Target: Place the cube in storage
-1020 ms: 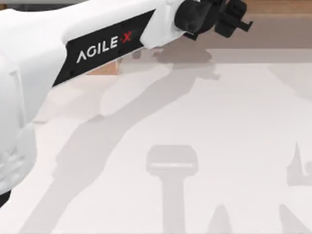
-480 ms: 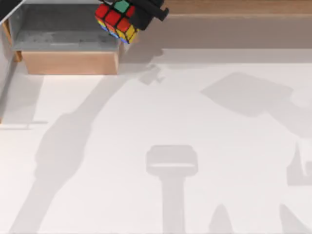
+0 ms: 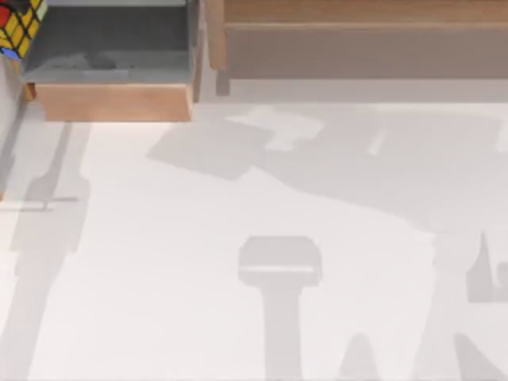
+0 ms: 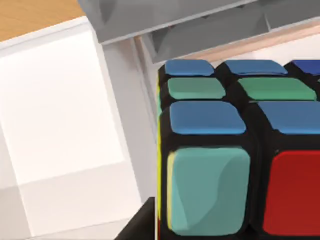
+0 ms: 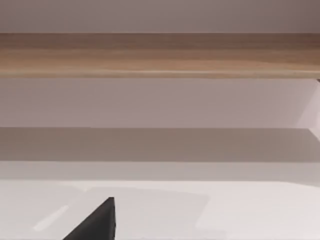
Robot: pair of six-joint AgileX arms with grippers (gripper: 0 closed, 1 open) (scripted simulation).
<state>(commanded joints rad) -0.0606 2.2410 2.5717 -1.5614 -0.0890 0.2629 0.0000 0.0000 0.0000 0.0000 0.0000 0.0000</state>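
The cube (image 3: 16, 28), with red and yellow stickers and black grid lines, hangs at the far left corner of the top view, over the left edge of the storage (image 3: 111, 101). The storage is a drawer with a grey inside and a tan wooden front. In the left wrist view the cube (image 4: 235, 150) is very close, showing blue, green, teal and red stickers. A black finger (image 4: 142, 225) of my left gripper lies against its side, and the gripper is shut on the cube. The storage's grey wall (image 4: 200, 30) lies just beyond. A black fingertip (image 5: 97, 220) of my right gripper hangs above the white table.
A long brown wooden shelf (image 3: 357, 32) runs along the back, right of the storage, and it faces the right wrist camera (image 5: 160, 52). The white table (image 3: 238, 238) carries broad arm shadows.
The cube has travelled left with my left gripper, from over the drawer's right rim to its left edge. The left arm's shadow has swung to the left too.
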